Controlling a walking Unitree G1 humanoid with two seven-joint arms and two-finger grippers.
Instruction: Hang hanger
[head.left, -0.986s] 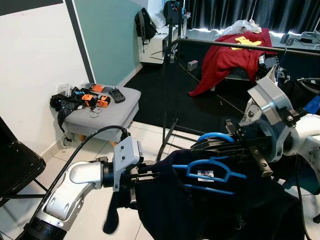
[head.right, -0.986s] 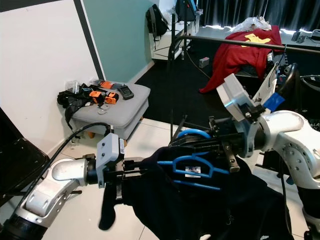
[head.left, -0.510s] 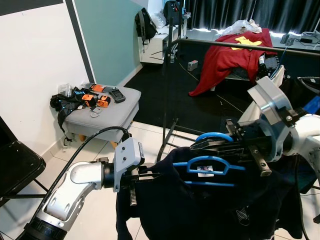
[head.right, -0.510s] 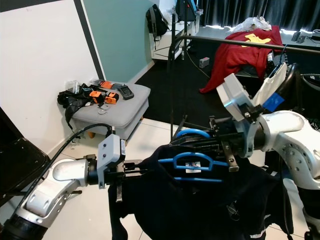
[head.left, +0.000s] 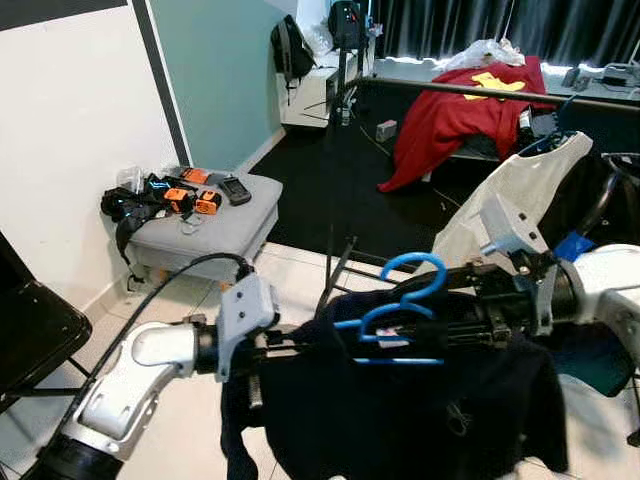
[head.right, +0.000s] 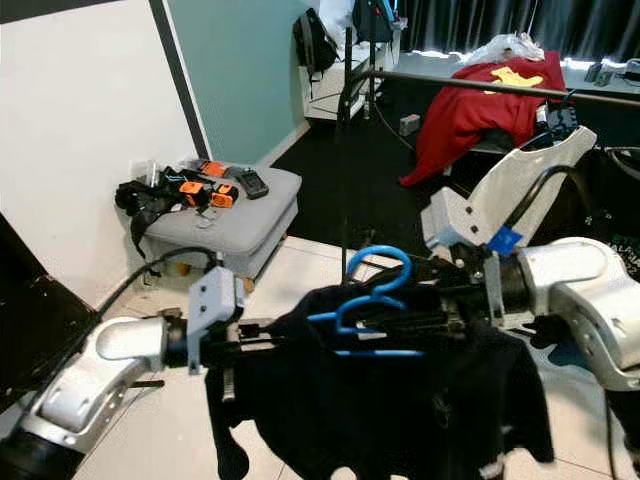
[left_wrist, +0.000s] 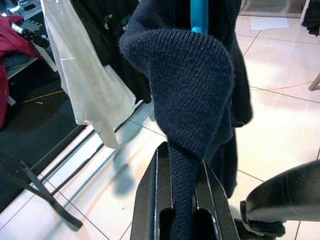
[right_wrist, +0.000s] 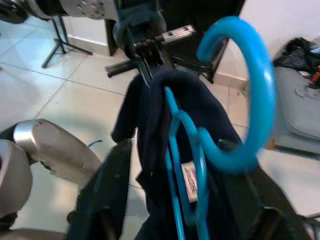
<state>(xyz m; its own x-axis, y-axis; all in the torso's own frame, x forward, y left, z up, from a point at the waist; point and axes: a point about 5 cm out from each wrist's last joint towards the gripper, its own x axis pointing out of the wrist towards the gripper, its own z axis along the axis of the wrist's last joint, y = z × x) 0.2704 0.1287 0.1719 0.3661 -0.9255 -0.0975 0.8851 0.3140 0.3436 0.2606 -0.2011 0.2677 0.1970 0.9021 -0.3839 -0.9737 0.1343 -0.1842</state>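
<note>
A blue plastic hanger (head.left: 410, 285) carries a dark navy sweater (head.left: 400, 410) in mid-air in front of me, its hook (right_wrist: 260, 100) pointing up. My right gripper (head.left: 425, 322) reaches in from the right and is open around the hanger just below the hook. My left gripper (head.left: 298, 346) comes from the left and is shut on a fold of the sweater (left_wrist: 195, 90) at its shoulder. The black clothes rail (head.left: 480, 92) runs across the back, above and beyond the hanger, with a red garment (head.left: 450, 120) lying beyond it.
A white garment (head.left: 520, 195) hangs at the right, close behind my right arm. The rack's upright pole (head.left: 335, 150) and floor legs stand just past the hanger. A grey ottoman (head.left: 200, 235) with gadgets sits at the left wall, and a black chair (head.left: 30, 335) at the near left.
My right wrist has rolled, so the hook now stands upright instead of lying flat. The sweater now hangs straight down. The left gripper has kept its hold.
</note>
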